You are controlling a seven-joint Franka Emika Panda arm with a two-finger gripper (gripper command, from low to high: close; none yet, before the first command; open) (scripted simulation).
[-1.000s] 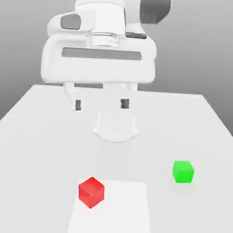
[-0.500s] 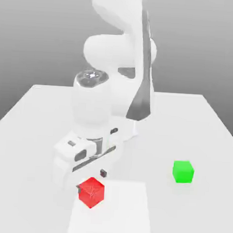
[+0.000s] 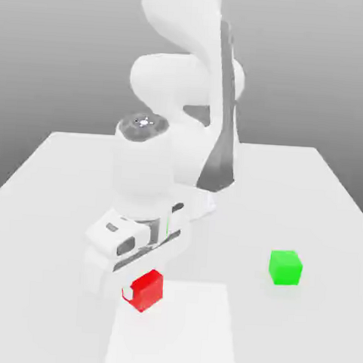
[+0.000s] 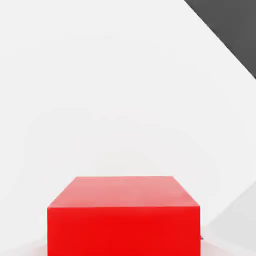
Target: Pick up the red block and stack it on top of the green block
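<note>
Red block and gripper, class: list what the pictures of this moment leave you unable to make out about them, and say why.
- Red block's underside, exterior view: hidden by the block itself, so its contact with anything below cannot be told.
- Red block's full near face, hand view: cut off by the picture's edge.
- Gripper's far finger, exterior view: hidden behind the hand and block.

Exterior view: the camera stands off the arm (image 3: 170, 161), facing it across the worktop (image 3: 304, 207) and angled downward, with arm and both blocks in frame. Hand view: taken very near the red block (image 4: 124, 230), the subject common to both views.
</note>
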